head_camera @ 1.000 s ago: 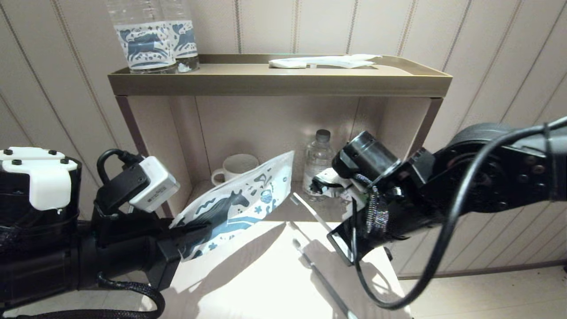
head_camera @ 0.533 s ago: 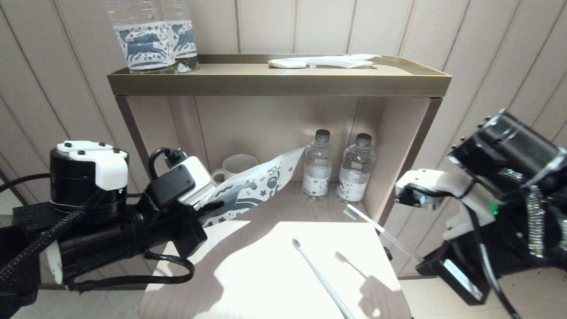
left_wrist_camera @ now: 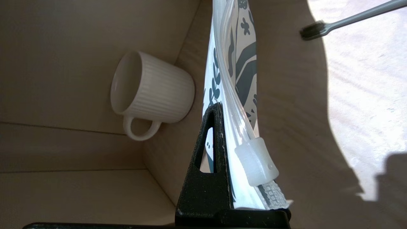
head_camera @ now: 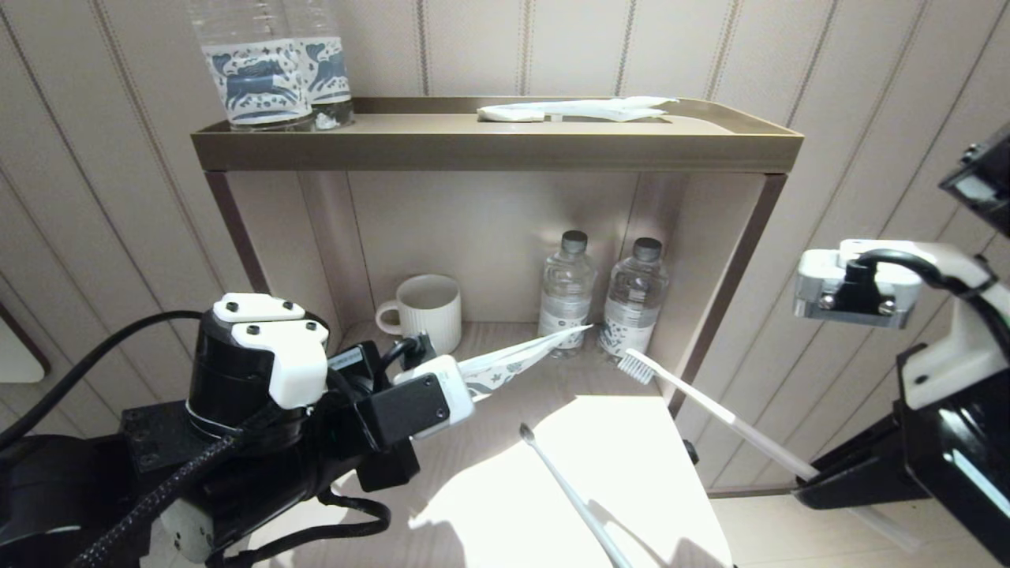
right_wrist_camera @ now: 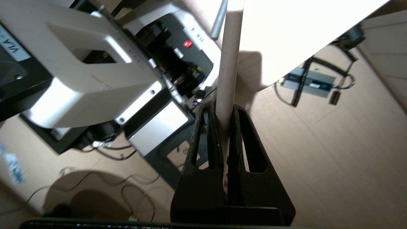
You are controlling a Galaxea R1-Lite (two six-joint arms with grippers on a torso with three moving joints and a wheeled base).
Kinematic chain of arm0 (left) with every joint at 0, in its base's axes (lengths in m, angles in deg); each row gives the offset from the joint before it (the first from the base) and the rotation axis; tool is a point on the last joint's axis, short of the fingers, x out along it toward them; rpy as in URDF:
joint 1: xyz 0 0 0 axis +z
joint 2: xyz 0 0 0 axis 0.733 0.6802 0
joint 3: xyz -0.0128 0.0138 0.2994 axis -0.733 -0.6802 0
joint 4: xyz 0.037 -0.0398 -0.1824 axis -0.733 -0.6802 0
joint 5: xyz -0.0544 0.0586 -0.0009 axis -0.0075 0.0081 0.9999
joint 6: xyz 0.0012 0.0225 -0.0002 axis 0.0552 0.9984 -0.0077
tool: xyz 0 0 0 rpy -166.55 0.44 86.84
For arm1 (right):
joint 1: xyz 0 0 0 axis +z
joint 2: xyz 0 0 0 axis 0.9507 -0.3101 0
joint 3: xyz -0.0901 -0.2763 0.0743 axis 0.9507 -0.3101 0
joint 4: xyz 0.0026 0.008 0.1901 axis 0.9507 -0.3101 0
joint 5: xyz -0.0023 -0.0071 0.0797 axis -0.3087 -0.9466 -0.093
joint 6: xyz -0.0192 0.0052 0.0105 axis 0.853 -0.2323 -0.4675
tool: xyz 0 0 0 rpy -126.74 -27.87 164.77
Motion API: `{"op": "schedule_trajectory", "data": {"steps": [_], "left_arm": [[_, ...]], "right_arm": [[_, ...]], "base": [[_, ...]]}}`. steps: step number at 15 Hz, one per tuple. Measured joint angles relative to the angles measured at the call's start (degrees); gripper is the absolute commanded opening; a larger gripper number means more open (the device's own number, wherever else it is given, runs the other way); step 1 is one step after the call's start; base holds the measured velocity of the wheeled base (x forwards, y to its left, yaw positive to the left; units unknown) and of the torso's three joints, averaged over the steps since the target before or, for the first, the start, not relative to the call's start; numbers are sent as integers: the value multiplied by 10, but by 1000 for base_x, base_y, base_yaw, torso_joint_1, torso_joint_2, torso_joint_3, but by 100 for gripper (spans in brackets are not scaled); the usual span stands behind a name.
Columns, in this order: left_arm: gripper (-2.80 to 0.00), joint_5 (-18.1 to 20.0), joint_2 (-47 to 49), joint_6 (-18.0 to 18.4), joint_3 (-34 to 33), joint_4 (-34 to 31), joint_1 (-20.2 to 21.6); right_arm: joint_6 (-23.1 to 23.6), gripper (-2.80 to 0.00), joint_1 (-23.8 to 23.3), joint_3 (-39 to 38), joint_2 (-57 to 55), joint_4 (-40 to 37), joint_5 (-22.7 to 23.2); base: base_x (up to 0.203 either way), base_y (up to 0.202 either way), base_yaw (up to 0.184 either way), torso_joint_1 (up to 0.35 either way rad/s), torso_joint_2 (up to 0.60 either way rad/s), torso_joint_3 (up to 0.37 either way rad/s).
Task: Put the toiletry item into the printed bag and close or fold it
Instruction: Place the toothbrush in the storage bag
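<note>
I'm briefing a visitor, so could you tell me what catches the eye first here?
The two arms held over the table: the left pincer grips the printed bag edge-on, while the right pincer holds a toothbrush, its bristles pointing toward the bag. Another toothbrush lies on the sunlit table.

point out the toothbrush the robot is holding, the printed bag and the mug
toothbrush (head_camera: 714,410), head view, mid handle
bag (head_camera: 521,359), head view, printed side near its tip
mug (head_camera: 427,312), head view, ribbed wall

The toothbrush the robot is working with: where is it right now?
In the head view the toothbrush is on the right, held in the air by the right gripper, its bristles pointing toward the two small bottles in the shelf.
</note>
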Motion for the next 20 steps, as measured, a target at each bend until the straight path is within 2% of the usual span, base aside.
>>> {"op": "schedule_trajectory", "data": {"steps": [2,5,13,20], "left_arm": [[-280,-16,4,1,2,2,-30],[-280,-31,7,0,0,5,-59],[-280,-33,10,0,-4,6,-71],[-280,-32,9,-1,-9,6,-73]], "right_arm": [[-1,-280,1,46,-40,-50,21],[-1,-280,11,65,-86,-63,30],[0,-280,14,94,-159,-58,37],[0,-280,13,118,-174,-62,36]], "base": [[0,0,0,0,0,0],[0,0,0,0,0,0],[0,0,0,0,0,0],[0,0,0,0,0,0]]}}
